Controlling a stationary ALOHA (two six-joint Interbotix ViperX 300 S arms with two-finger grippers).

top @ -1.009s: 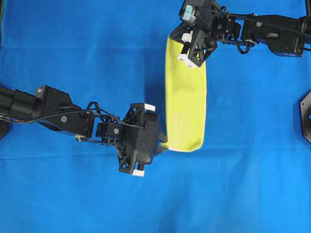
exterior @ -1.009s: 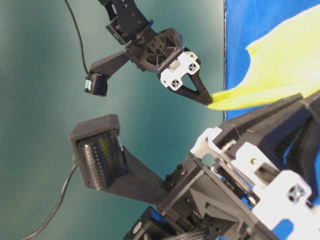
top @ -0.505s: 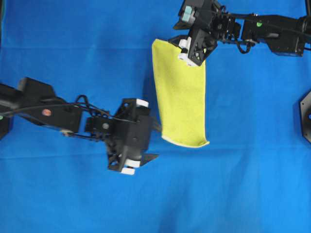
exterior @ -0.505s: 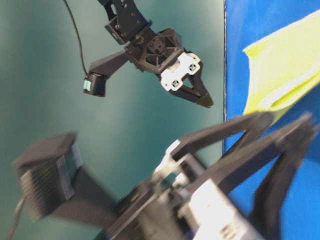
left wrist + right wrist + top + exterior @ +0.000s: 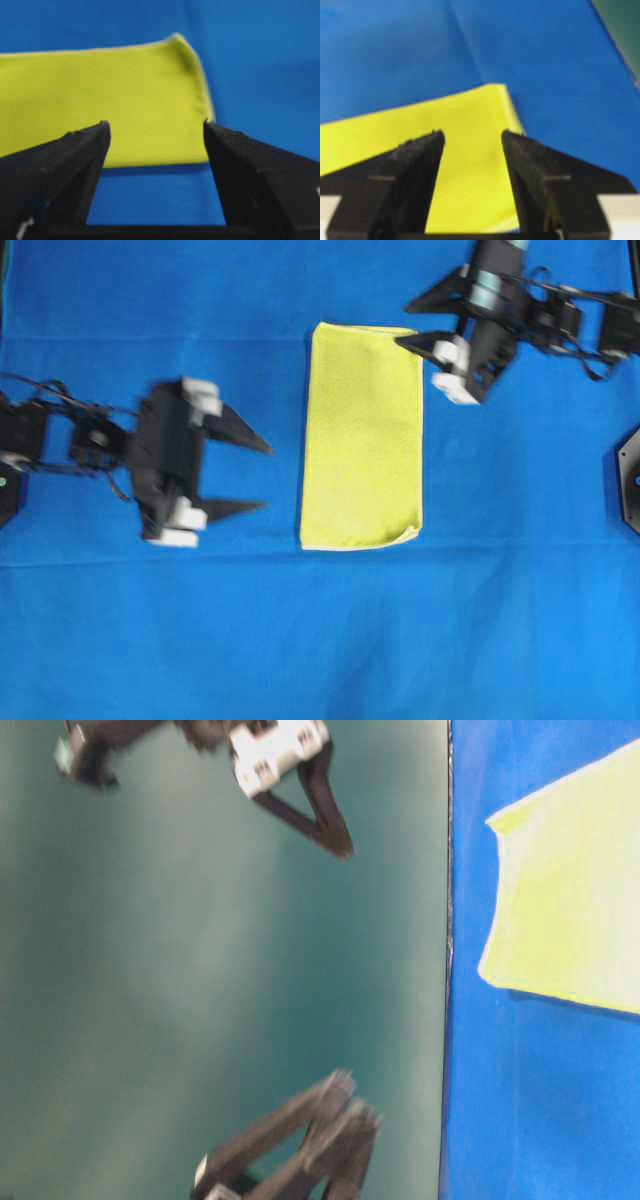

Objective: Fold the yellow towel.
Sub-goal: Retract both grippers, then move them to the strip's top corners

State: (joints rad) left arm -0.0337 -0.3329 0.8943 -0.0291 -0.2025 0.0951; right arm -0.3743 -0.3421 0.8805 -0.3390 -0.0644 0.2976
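The yellow towel (image 5: pixel 360 435) lies flat on the blue cloth as a long folded rectangle, and no gripper touches it. My left gripper (image 5: pixel 266 478) stands open to the left of it, a short gap away, fingers pointing at its lower left part. In the left wrist view the towel (image 5: pixel 100 100) lies beyond the open left gripper (image 5: pixel 155 125), with its edge and blue cloth seen between the fingers. My right gripper (image 5: pixel 402 325) is open and raised by the towel's far right corner. The right wrist view shows the towel (image 5: pixel 470 150) below the empty right gripper (image 5: pixel 472 132). The table-level view shows one end of the towel (image 5: pixel 570 900).
A large blue cloth (image 5: pixel 300 640) covers the whole table. A black mount (image 5: pixel 628 480) juts in at the right edge. A dark teal backdrop (image 5: pixel 200 970) fills the left of the table-level view.
Both grippers opened and let go of the towel. The left arm drew back to the left, the right arm rose and moved right. The towel dropped and now lies flat.
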